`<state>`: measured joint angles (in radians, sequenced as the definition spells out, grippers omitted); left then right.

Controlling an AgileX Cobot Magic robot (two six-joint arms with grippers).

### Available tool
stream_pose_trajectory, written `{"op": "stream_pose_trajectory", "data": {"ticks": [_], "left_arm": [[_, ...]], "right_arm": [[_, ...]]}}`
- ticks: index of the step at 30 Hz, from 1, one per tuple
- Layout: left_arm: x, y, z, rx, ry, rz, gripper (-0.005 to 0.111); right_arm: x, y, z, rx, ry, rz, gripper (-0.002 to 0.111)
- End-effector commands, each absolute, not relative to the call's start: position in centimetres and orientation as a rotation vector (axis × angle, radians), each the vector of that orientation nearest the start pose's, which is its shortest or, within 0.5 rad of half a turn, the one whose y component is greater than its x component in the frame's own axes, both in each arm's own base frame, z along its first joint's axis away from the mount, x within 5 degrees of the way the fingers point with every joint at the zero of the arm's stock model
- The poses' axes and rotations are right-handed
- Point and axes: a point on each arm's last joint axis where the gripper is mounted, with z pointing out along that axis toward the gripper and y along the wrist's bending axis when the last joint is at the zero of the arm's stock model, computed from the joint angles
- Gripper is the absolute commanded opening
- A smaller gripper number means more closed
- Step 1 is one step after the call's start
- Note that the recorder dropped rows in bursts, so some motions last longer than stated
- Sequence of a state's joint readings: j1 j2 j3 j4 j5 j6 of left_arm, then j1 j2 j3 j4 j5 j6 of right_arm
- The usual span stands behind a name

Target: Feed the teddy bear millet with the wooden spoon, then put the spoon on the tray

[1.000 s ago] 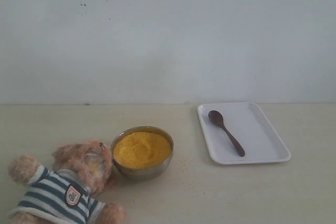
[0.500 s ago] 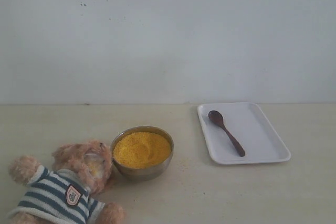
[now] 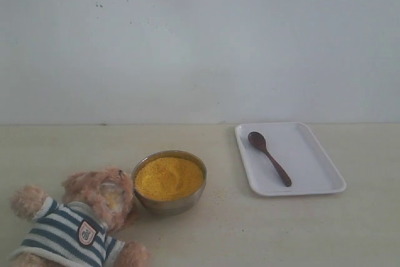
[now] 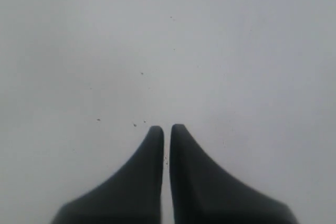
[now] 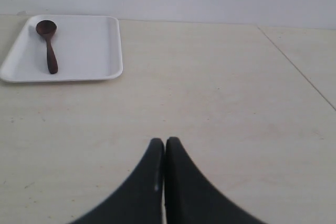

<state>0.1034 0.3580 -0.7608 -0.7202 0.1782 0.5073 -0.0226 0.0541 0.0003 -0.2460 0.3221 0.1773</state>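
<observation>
The teddy bear (image 3: 75,220) in its striped shirt lies at the front left of the table, head against a metal bowl (image 3: 169,204) heaped with yellow millet (image 3: 169,178). The dark wooden spoon (image 3: 269,157) lies on the white tray (image 3: 312,173) to the right; the right wrist view also shows the spoon (image 5: 48,45) on the tray (image 5: 89,51). My right gripper (image 5: 165,141) is shut with nothing in it, well away from the tray over bare table. My left gripper (image 4: 167,128) is shut and empty before a plain pale surface. Neither gripper shows in the exterior view.
A pale wall rises behind the table (image 3: 262,236). A seam in the tabletop (image 5: 296,61) runs off to one side in the right wrist view. A few yellow grains lie scattered beside the bowl.
</observation>
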Motion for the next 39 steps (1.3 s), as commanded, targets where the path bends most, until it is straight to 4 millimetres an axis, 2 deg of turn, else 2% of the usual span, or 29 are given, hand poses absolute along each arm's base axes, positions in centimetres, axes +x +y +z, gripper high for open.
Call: {"op": "stream_pose_trajectory", "data": {"ticks": [1, 5, 8, 9, 13, 39], "left_arm": [[5.9, -0.4, 39.6, -0.099, 1.296, -0.164, 0.004], [7.5, 0.0, 35.3, -0.21, 1.396, -0.229, 0.004], [8.2, 0.1, 32.2, -0.217, 1.498, -0.217, 0.004], [8.4, 0.1, 31.0, -0.184, 1.536, -0.174, 0.004], [8.7, 0.0, 28.7, 0.01, 1.62, 0.007, 0.004], [8.3, 0.0, 28.7, 0.029, 1.612, 0.023, 0.004]], "right_arm": [[5.7, -0.9, 18.2, 0.022, 1.854, -0.136, 0.0], [5.7, -0.9, 18.2, 0.022, 1.854, -0.136, 0.0], [5.7, -0.9, 18.2, 0.022, 1.854, -0.136, 0.0], [5.7, -0.9, 18.2, 0.022, 1.854, -0.136, 0.0], [5.7, -0.9, 18.2, 0.022, 1.854, -0.136, 0.0], [5.7, -0.9, 18.2, 0.022, 1.854, -0.136, 0.0]]}}
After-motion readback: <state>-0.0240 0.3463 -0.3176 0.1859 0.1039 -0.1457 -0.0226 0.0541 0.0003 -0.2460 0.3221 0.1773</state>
